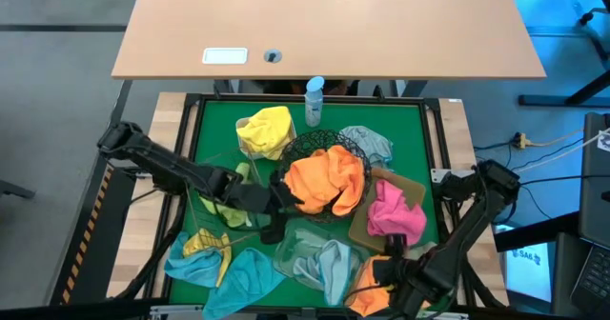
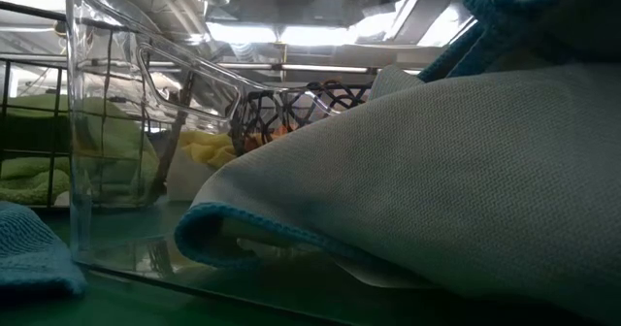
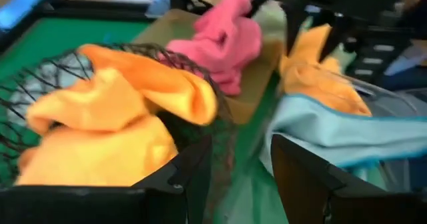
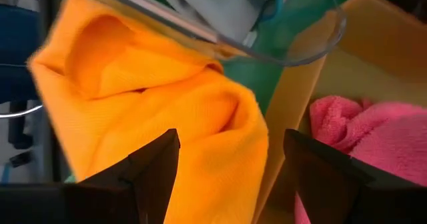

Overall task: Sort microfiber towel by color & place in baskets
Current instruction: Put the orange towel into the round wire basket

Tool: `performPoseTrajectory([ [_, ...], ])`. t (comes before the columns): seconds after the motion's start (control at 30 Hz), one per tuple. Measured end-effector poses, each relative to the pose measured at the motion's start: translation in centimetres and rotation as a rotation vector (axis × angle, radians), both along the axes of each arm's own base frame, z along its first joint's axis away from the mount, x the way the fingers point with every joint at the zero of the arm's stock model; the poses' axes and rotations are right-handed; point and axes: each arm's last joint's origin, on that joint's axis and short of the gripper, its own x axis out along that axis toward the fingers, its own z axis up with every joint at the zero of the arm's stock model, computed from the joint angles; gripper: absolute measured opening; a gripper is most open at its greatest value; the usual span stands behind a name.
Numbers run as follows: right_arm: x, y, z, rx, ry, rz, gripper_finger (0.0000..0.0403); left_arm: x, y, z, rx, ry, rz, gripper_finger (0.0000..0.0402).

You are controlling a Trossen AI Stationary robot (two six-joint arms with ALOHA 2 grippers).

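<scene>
Our left gripper (image 1: 276, 210) sits at the near-left rim of the round black wire bowl (image 1: 324, 141), its two dark fingers (image 3: 187, 177) parted with nothing between them; soft, crumpled orange towels (image 1: 329, 182) mound inside the bowl's thin looping wires. Starting at the left of the green mat (image 1: 214, 134), we see a fuzzy yellow towel (image 1: 267, 130) bunched in a small tub at the far left, a yellow cloth (image 1: 205, 244) at the near left, and teal-blue cloths (image 1: 243, 272) spread flat beside it. At the middle, a clear plastic tray (image 1: 291, 253) holds pale blue-grey towels (image 1: 324, 263) with a fine woven grain and a stitched blue hem. A blue-capped spray bottle (image 1: 315, 101) stands upright at the mat's far edge. Further right, a plush pink towel (image 1: 396, 215) lies heaped in the tan rectangular tray (image 1: 412, 187). Our right gripper (image 1: 391, 277) hovers at the near right over a smooth, folded orange towel (image 4: 167, 117), fingers spread wide on either side of it, not clasping it.
</scene>
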Motion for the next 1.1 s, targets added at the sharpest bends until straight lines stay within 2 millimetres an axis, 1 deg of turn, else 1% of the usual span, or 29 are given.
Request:
performPoseTrajectory([
  [0.17,0.1,-0.4,-1.7,0.027,0.024,-0.009,0.0268,-0.7,-1.9,0.0,-0.01,-0.001,-0.057,0.0147],
  [0.33,0.1,-0.4,-2.6,0.046,0.011,-0.007,0.0267,-1.3,-3.2,0.0,-0.011,-0.001,-0.099,0.0147],
  [0.4,0.1,-0.3,-2.7,0.054,0.01,-0.006,0.0258,-1.5,-3.5,0.0,-0.011,0.0,-0.112,0.0147],
  [0.47,0.0,-0.3,-2.7,0.061,0.02,-0.005,0.0239,-1.6,-3.9,0.0,-0.012,0.0,-0.123,0.0147],
  [0.57,0.0,-0.3,-2.8,0.063,0.022,-0.005,0.0192,-1.9,-4.3,0.0,-0.011,0.0,-0.138,0.0146],
  [0.67,0.0,-0.3,-2.8,0.071,0.032,-0.003,0.0129,-2.1,-4.8,0.0,-0.008,-0.002,-0.148,0.0146],
  [0.8,-0.1,-0.2,-2.8,0.093,0.065,0.002,0.0031,-2.4,-5.2,0.0,0.002,-0.007,-0.149,0.0146],
  [0.83,-0.1,-0.2,-2.8,0.099,0.075,0.003,0.0016,-2.4,-5.3,0.0,0.006,-0.008,-0.147,0.0146],
  [0.87,-0.2,-0.2,-2.8,0.106,0.086,0.005,0.0011,-2.5,-5.4,0.0,0.008,-0.009,-0.146,0.0146],
  [0.93,-0.3,-0.2,-2.5,0.135,0.112,0.006,0.0019,-2.6,-5.6,0.0,0.008,-0.01,-0.151,0.0146],
  [1.03,-0.7,-0.5,-1.3,0.182,0.117,0.011,0.0023,-2.7,-5.7,0.0,0.009,-0.01,-0.156,0.0146],
  [1.1,-0.9,-0.9,-0.3,0.214,0.104,0.014,0.0012,-2.7,-5.7,0.0,0.011,-0.011,-0.152,0.0146],
])
